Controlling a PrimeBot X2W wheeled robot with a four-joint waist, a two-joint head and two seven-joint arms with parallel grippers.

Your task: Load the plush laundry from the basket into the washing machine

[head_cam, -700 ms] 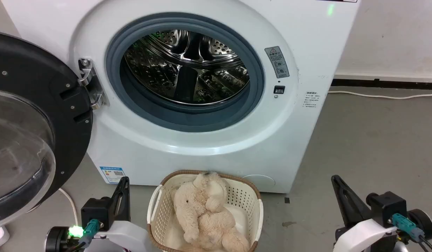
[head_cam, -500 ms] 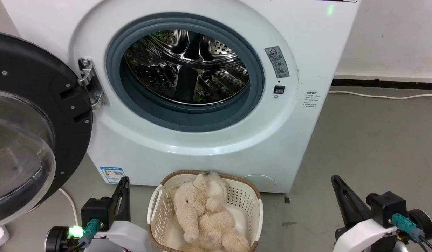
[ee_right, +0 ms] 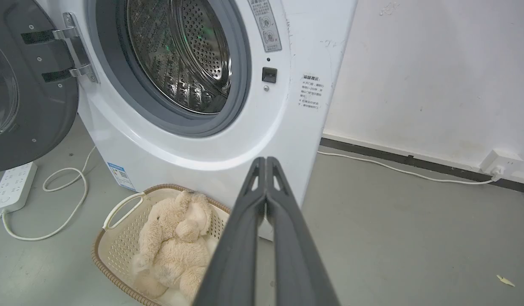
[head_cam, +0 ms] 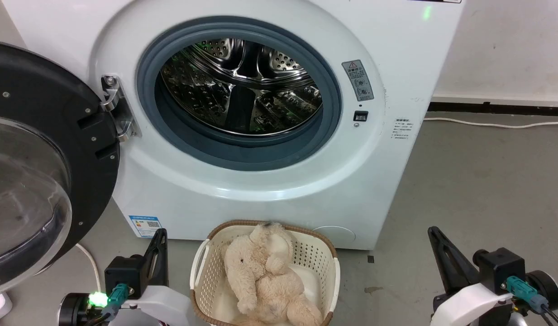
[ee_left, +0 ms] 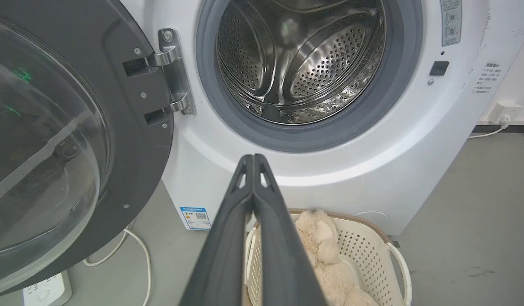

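Cream-beige plush laundry (head_cam: 265,276) lies in the basket (head_cam: 311,259), its head at the far rim and its limbs slumped toward the near rim. The basket stands on the floor (head_cam: 464,181) at the foot of the washing machine (head_cam: 396,68). In the head view the left gripper (head_cam: 160,235) and right gripper (head_cam: 433,233) flank the basket, well apart from it and holding nothing. The door (head_cam: 34,149) hangs wide open at the left, and the steel drum (head_cam: 242,86) is exposed.

In the left wrist view, that arm's fingers (ee_left: 228,238) are pressed together, with the basket's rim just behind them. To grasp well they must spread first, then come down over the thick torso rather than a floppy limb.

In the right wrist view, its fingers (ee_right: 240,246) are likewise pressed together, and the plush sits low and to the left. A soft toy sags, so I judge a deep pinch and a high lift over the grey gasket (ee_right: 240,97) safest.
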